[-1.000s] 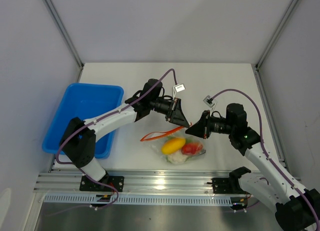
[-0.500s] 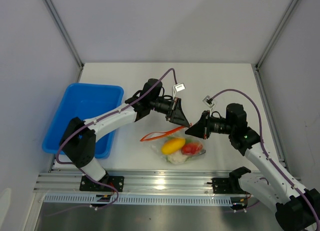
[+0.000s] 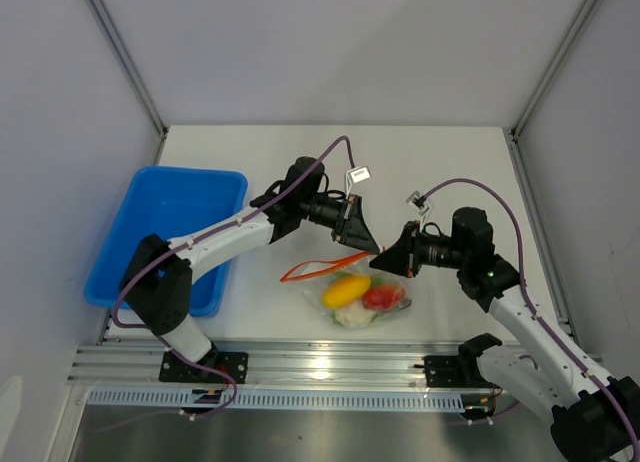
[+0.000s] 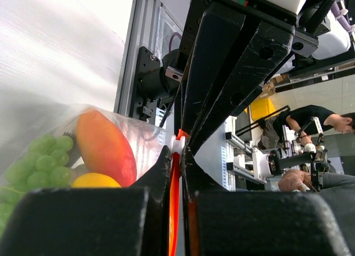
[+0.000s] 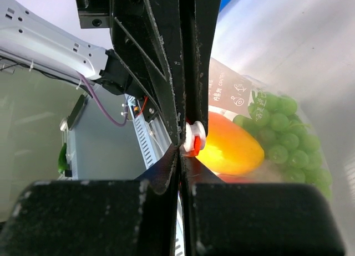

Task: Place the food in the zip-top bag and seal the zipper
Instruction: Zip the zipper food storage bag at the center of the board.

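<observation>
Pinches the zipper with left jaws and right jaws, both clenched on it, tips meeting beside the bag of food on the desk.

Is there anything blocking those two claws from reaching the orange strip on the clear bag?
Nothing visible does. The left gripper is shut on the zipper, and the right gripper, also shut, pinches the same end beside it. The food lies inside the zip-top bag.
</observation>
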Action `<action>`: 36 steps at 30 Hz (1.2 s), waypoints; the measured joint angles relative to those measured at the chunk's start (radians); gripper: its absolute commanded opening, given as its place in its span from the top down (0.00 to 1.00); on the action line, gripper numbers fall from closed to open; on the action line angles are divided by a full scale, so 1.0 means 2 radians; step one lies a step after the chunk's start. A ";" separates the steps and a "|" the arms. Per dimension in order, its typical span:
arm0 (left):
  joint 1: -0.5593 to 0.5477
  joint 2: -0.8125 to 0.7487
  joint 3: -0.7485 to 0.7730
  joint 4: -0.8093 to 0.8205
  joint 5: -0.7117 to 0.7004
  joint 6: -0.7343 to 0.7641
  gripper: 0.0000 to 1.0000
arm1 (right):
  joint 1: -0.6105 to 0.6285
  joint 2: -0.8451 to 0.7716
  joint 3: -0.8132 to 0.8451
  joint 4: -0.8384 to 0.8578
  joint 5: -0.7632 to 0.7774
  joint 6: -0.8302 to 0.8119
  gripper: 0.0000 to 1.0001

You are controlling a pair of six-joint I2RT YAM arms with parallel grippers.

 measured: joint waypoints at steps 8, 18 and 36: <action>0.001 0.000 -0.006 0.001 -0.006 0.003 0.99 | 0.000 -0.004 -0.014 0.019 0.014 0.027 1.00; 0.002 0.000 -0.030 0.013 -0.008 0.004 0.99 | 0.001 -0.030 -0.049 0.048 0.043 0.065 1.00; 0.008 -0.035 -0.064 0.020 -0.016 0.005 0.99 | -0.040 -0.070 -0.079 0.078 0.062 0.110 1.00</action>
